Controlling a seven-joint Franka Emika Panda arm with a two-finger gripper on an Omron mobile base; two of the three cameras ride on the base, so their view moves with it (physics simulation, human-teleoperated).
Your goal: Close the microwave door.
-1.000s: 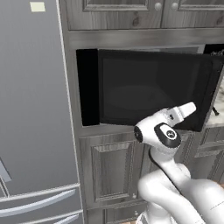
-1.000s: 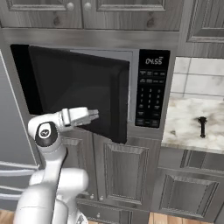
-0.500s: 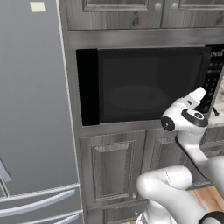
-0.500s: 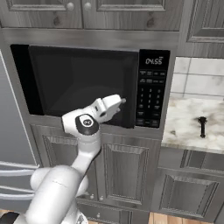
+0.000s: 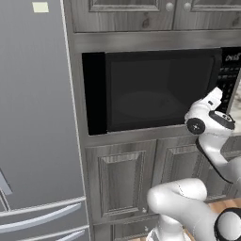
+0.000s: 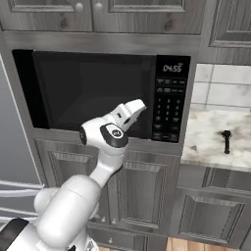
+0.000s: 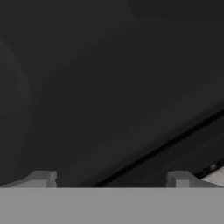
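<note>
Door (image 5: 160, 92) has swung from ajar to flush on the microwave (image 6: 169, 98); looks closed to me. My gripper (image 6: 138, 104), jaws apart and holding nothing, presses at its right edge.

Glossy black microwave door (image 5: 160, 92), grey wood cabinets (image 5: 122, 181)

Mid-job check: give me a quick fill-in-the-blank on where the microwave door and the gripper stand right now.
The microwave door sits ____ against the microwave.
The gripper is at the door's lower ____ corner in the right base view.
The gripper's fingers stand ____.
The keypad strip is to the ____ of the door.

Missing words: shut; right; apart; right
</note>
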